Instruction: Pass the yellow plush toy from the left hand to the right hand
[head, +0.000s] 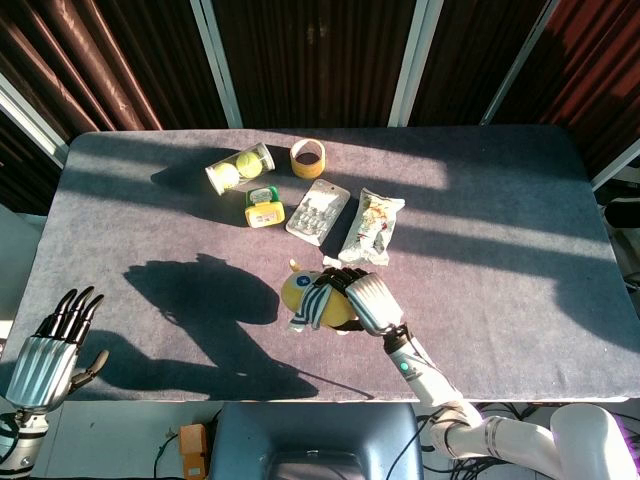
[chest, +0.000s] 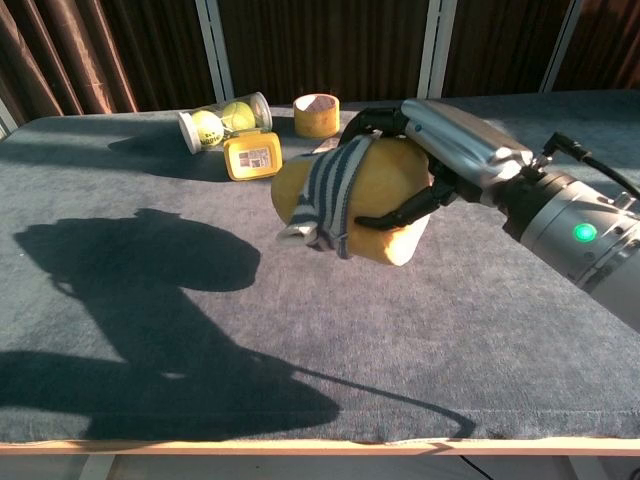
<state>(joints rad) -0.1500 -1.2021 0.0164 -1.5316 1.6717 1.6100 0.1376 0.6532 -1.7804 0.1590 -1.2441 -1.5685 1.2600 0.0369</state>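
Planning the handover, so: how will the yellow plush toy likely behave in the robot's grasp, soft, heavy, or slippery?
Probably soft: the right hand wraps the yellow plush toy and its fingers seem to sink in slightly. Likely light, as one hand holds it clear of the table. The loose striped scarf dangles, so it may flop or snag.

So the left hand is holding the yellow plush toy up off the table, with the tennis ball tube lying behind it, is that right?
Not quite: it is the right hand that grips the yellow plush toy, as the chest view shows. The left hand is open and apart at the table's near left corner in the head view. The toy is up off the table, and the tennis ball tube does lie behind it.
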